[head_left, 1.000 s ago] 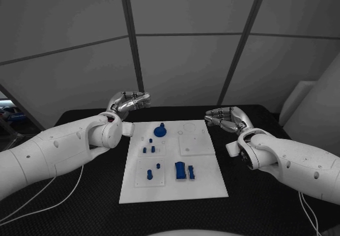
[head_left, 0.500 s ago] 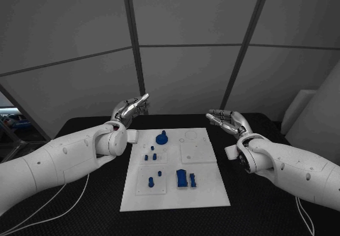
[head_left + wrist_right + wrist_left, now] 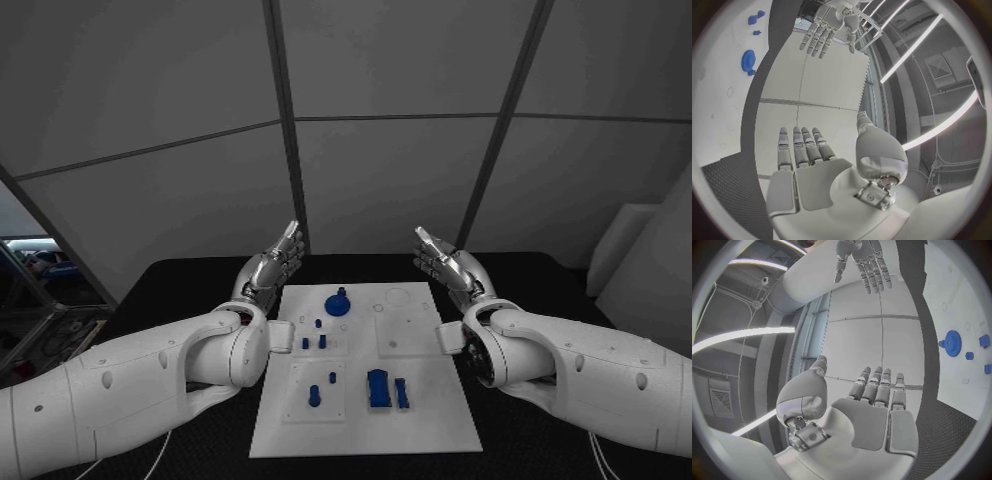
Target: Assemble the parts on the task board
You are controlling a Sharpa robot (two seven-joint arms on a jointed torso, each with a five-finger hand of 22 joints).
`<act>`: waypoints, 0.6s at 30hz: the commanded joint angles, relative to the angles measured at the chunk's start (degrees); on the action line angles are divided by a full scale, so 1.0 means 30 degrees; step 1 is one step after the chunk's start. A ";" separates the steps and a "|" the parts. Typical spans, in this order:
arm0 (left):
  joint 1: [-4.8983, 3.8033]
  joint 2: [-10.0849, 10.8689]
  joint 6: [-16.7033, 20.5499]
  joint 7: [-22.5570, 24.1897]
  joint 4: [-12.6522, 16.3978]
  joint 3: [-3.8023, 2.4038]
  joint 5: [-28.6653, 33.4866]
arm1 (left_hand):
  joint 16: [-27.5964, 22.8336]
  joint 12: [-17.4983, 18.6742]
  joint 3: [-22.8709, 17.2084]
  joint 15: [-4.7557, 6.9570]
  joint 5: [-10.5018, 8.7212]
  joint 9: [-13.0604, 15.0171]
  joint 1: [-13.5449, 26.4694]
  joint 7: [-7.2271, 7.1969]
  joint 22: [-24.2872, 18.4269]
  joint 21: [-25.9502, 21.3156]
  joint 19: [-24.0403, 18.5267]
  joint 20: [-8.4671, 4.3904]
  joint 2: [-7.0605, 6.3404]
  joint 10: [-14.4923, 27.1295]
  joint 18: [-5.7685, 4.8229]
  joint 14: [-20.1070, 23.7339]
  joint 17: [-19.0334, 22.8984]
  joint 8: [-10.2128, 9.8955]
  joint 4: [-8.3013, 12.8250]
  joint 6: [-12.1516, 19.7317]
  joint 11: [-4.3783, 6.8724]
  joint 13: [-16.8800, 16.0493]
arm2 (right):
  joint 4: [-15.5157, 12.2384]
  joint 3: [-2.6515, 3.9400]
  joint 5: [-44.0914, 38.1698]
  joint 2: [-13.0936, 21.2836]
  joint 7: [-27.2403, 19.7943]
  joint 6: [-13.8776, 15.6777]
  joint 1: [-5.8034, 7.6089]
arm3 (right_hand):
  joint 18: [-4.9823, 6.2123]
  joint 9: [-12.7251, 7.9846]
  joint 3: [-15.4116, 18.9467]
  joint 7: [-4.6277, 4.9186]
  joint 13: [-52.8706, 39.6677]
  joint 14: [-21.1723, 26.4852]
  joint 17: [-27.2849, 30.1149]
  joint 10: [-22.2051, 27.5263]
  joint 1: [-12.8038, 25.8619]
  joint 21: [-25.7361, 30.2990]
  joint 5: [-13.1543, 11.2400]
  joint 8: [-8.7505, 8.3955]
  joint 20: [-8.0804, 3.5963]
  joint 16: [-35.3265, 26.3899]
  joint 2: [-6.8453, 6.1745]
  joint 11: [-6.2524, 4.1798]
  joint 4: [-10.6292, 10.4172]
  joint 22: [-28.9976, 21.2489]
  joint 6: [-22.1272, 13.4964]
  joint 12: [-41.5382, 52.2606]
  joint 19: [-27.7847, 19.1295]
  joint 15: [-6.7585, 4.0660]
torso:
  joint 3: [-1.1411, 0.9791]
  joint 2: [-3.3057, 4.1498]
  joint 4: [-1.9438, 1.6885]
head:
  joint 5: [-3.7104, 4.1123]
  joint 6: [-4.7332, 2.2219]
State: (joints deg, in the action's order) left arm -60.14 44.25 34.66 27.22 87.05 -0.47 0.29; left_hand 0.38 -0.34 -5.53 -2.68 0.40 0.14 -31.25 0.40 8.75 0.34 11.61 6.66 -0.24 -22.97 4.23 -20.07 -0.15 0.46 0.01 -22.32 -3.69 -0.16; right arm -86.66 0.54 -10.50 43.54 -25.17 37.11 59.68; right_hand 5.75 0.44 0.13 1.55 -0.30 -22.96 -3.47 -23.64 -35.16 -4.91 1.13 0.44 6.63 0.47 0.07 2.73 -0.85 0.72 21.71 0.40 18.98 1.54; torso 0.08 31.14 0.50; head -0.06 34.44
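The white task board lies in the middle of the black table. On it sit a blue round gear-like part at the far end, small blue pegs left of centre, and a larger blue block nearer me. My left hand is raised above the board's far left corner, fingers straight, holding nothing. My right hand is raised above the far right corner, likewise flat and empty. The left wrist view shows the left palm, the gear and the right hand. The right wrist view shows the right palm, the gear and the left hand.
Grey wall panels stand behind the table's far edge. Black table surface runs on both sides of the board. A metal frame stands off the table's left side.
Both hands have uncurled from loosely bent fingers to flat, straight fingers and lifted higher, moving closer to the board's far corners. The camera has tilted, shifting the whole picture.
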 commanded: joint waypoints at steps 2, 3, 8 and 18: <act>-0.0012 0.0122 0.2962 0.0829 0.0803 0.0119 -0.0095 | -0.0128 0.0112 0.1843 0.0892 -0.0135 -0.0047 0.3611 -0.0134 -0.1011 -0.0114 -0.1350 -0.0766 0.0080 0.2658 -0.1409 0.2323 0.0049 -0.0153 -0.0004 0.2573 0.1231 0.0054 | -0.0786 -0.0117 0.3112 0.0274 -0.1413 0.2099 0.0121 | -0.0576 -0.0148 -0.0042 -0.0516 0.0100 0.2669 0.1157 0.2752 0.4081 0.1636 -0.0377 -0.0146 -0.0773 -0.0155 -0.0024 -0.0911 0.0284 -0.0241 -0.2522 -0.0134 -0.2207 -0.0514 | -0.0027 0.0015 -0.0167 | 0.0020 -0.0022; -0.0009 0.0136 0.3062 0.0844 0.0890 0.0139 -0.0095 | -0.0128 0.0112 0.1843 0.0892 -0.0135 -0.0047 0.3976 -0.0134 -0.1114 -0.0114 -0.1462 -0.0878 0.0080 0.2933 -0.1409 0.2557 0.0049 -0.0153 -0.0004 0.2826 0.1231 0.0054 | -0.0956 -0.0152 0.3326 0.0335 -0.1484 0.2229 0.0142 | -0.0573 -0.0148 -0.0042 -0.0516 0.0100 0.2897 0.1157 0.2979 0.4431 0.1636 -0.0377 -0.0146 -0.0830 -0.0155 -0.0024 -0.0911 0.0284 -0.0241 -0.2737 -0.0134 -0.2397 -0.0514 | -0.0027 0.0015 -0.0167 | 0.0020 -0.0022; -0.0006 0.0148 0.3152 0.0857 0.0968 0.0157 -0.0096 | -0.0128 0.0112 0.1843 0.0892 -0.0135 -0.0047 0.5071 -0.0134 -0.1421 -0.0114 -0.1947 -0.2220 0.0080 0.3738 -0.1409 0.3269 0.0049 -0.0153 -0.0004 0.3614 0.1231 0.0054 | -0.1097 -0.0180 0.3501 0.0385 -0.1543 0.2335 0.0159 | -0.1915 -0.0148 -0.0042 -0.0516 0.0100 0.3726 0.1157 0.3825 0.5697 0.1636 -0.0377 -0.0146 -0.2210 -0.0155 -0.0024 -0.0911 0.0284 -0.0241 -0.3522 -0.0134 -0.3079 -0.0514 | -0.0027 0.0015 -0.0167 | 0.0020 -0.0022; -0.0006 0.0148 0.3152 0.0857 0.0968 0.0157 -0.0096 | -0.0128 0.0112 0.1843 0.0892 -0.0135 -0.0047 0.6991 -0.0134 -0.2918 -0.0114 -0.3871 -0.2220 0.0080 0.5158 -0.1409 0.4497 0.0049 -0.0153 -0.0004 0.5006 0.1231 0.0054 | -0.1097 -0.0180 0.3501 0.0385 -0.1543 0.2335 0.0159 | -0.1915 -0.0148 -0.0042 -0.0516 0.0100 0.5103 0.1157 0.5240 0.7793 0.1636 -0.0377 -0.0146 -0.2210 -0.0155 -0.0024 -0.0911 0.0284 -0.0241 -0.4816 -0.0134 -0.4199 -0.0514 | -0.0027 0.0015 -0.0167 | 0.0020 -0.0022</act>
State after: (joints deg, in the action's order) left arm -60.06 44.68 43.22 28.48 89.84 0.05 0.33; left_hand 0.34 -0.33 -0.54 -0.10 0.19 0.07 -14.09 -0.01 1.60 0.34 4.47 0.42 0.02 -10.30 4.21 -8.99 -0.09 0.26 0.08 -10.01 -0.12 -0.06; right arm -89.81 -0.02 -0.73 44.68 -28.60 43.23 60.04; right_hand 1.26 0.07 -0.01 0.06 -0.08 -10.37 -0.17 -10.67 -15.92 -0.36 0.28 0.22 0.42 0.25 0.02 0.15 -0.40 0.09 9.79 0.30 8.73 0.03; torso 0.00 31.18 0.01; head 0.00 34.37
